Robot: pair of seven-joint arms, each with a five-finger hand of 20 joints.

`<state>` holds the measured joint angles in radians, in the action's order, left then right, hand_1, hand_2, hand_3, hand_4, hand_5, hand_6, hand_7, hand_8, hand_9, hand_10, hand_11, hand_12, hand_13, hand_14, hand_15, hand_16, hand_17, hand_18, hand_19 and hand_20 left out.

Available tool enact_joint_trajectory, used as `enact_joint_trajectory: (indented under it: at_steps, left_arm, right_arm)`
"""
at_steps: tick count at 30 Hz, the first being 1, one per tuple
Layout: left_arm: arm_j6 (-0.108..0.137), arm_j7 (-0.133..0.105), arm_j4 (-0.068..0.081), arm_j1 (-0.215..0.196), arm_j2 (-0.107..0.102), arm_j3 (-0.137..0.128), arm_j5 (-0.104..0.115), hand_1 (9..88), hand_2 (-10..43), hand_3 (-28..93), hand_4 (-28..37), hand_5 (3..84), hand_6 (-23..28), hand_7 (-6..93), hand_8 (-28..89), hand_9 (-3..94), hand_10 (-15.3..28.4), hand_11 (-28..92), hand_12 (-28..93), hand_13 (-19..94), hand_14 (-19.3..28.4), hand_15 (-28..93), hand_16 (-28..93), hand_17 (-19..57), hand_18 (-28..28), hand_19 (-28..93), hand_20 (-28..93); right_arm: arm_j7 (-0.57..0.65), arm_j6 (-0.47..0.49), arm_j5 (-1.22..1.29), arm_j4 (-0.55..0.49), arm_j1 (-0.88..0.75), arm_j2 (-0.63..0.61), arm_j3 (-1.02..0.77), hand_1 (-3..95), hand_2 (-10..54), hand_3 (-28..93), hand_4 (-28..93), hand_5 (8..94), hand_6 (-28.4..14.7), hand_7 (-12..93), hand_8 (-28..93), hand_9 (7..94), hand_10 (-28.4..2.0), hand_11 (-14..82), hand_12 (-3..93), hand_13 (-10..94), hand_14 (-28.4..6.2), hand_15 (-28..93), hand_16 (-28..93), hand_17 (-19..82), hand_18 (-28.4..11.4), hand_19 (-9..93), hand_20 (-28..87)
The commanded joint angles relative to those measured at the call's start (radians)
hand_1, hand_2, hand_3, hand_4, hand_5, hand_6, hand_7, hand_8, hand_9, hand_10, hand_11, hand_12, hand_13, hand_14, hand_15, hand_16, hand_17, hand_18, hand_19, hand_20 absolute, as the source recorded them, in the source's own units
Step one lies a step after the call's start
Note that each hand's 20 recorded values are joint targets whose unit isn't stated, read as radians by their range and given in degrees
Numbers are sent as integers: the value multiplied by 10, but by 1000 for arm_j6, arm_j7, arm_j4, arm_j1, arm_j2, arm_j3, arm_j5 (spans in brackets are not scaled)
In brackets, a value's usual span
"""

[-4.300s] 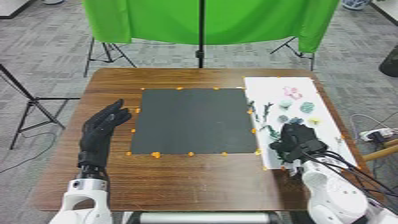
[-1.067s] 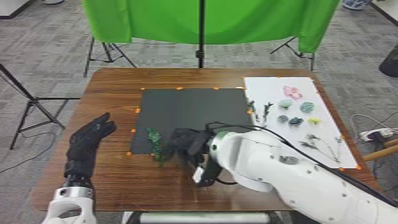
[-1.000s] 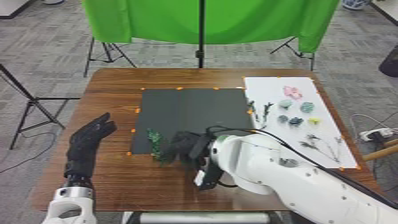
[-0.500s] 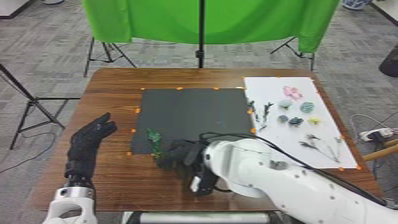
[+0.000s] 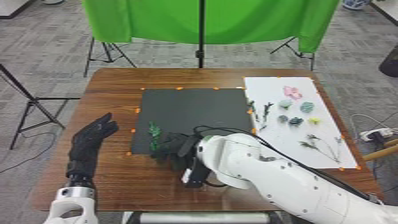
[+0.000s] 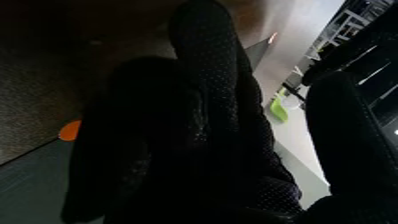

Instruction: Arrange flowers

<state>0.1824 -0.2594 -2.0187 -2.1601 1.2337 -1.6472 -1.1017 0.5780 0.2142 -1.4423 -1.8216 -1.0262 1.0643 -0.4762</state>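
Head view: dark mat [image 5: 195,110] and white sheet [image 5: 268,84] side by side on the table [image 5: 115,85], right hand [image 5: 180,146] shut, close beside the leafy green sprig [image 5: 154,134] at the mat's near left. On the sheet, one pink bloom [image 5: 292,92], one yellow bloom [image 5: 314,121], four muted-green heads [image 5: 306,107].

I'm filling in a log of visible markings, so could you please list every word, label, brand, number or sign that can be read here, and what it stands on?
None can be read.
White patch by the wrist of the right hand: too small to tell whether it bears print.
Dark oval mark on the white right arm: too small to read, if it is lettering.
Dark mat and white sheet: no lettering that I can make out.
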Motion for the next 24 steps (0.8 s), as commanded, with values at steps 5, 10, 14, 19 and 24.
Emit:
enact_joint_trajectory:
  at_steps: [5,10,14,19,24]
  left_arm:
    - [-15,6,7,-4,10,7,4,279,-38,646,-202,479,40,82,-56,458,133,159,124,353,167,232,16,52,106,37,196]
    - [-17,3,6,-4,13,6,2,279,-37,646,-202,478,40,82,-56,459,133,160,125,353,167,232,16,52,106,37,195]
    - [-15,3,4,-6,14,4,2,279,-38,646,-200,479,40,82,-56,459,134,160,124,353,166,231,17,51,106,37,196]
    - [-11,3,0,-15,18,-4,4,280,-38,646,-200,479,40,82,-56,458,134,160,124,353,166,231,17,52,106,36,195]
    - [-9,1,-4,-21,23,-7,2,280,-38,646,-201,479,40,82,-56,459,134,160,124,353,167,232,17,51,106,36,195]
  right_arm:
    - [9,-55,14,36,8,23,-20,196,132,619,-99,683,-38,101,-76,869,-161,355,268,918,-66,530,317,663,-125,932,435]
    - [8,-55,38,18,-10,13,-51,197,130,617,-100,684,-39,101,-76,870,-161,356,267,918,-66,531,315,663,-125,932,434]
    - [0,-15,75,-54,-57,-45,-122,194,107,619,-99,692,-38,107,-74,867,-161,356,268,918,-65,530,314,663,-124,932,432]
    - [0,49,137,-170,-153,-153,-283,196,82,612,-97,700,-43,115,-65,856,-167,344,265,909,-68,515,312,651,-124,932,413]
    - [-38,32,134,-300,-334,-272,-566,219,63,592,-94,703,-46,119,-57,828,-172,313,261,885,-79,497,314,619,-133,932,380]
